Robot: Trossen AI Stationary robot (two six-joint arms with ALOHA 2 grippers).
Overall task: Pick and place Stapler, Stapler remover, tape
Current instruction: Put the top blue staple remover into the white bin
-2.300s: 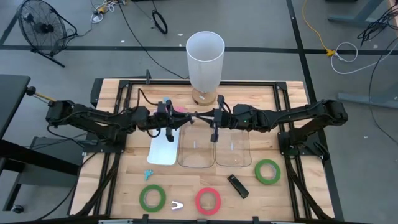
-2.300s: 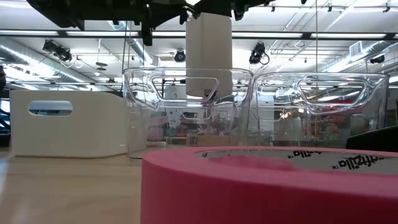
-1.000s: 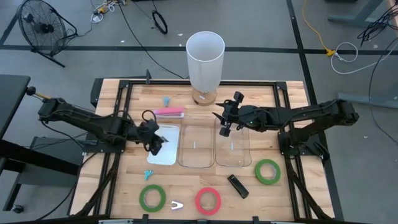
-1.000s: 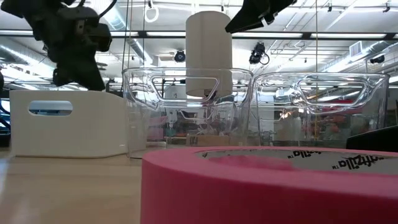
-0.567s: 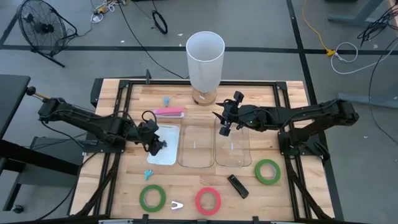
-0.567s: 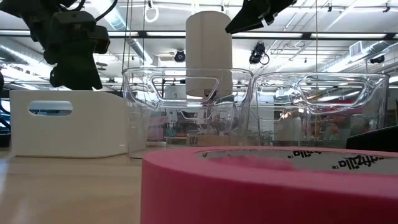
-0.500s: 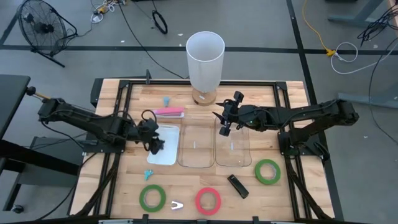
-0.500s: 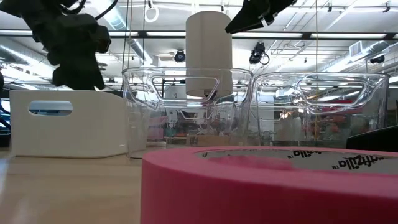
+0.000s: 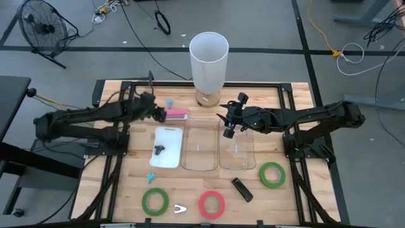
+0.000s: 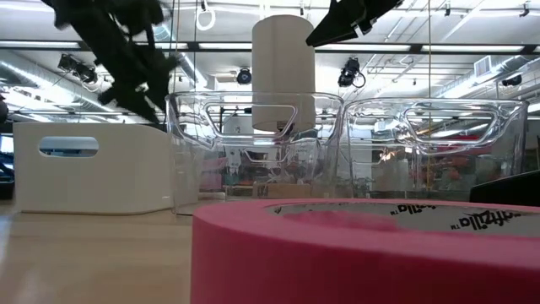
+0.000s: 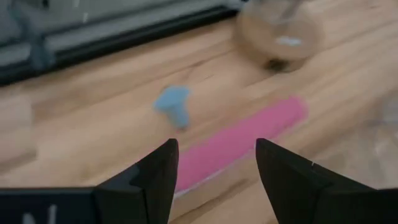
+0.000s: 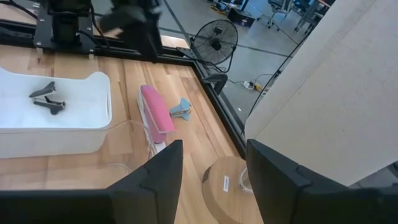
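A pink stapler [image 9: 175, 114] lies flat on the table near the far edge, with a blue staple remover [image 9: 169, 101] beyond it. My left gripper [image 9: 161, 114] hovers open just left of the stapler [image 11: 242, 140], touching nothing. A dark staple remover [image 9: 159, 149] lies in the white tray [image 9: 169, 161]. Two green tape rolls [image 9: 154, 201] [image 9: 272, 175] and a red-pink one [image 9: 211, 204] lie flat near the front, with a black stapler [image 9: 241, 189], a white staple remover [image 9: 180, 208] and another blue one [image 9: 150, 178]. My right gripper [image 9: 228, 125] waits open above the right clear bin [image 9: 236, 152].
Two clear bins [image 9: 199, 151] stand side by side right of the white tray. A tall white cylinder [image 9: 209, 60] on a wooden base stands at the far middle. A black frame runs around the table's edges.
My left gripper has let go of the dark staple remover, which now lies in the white tray. It has then risen and swung toward the table's far edge, up to the pink stapler.
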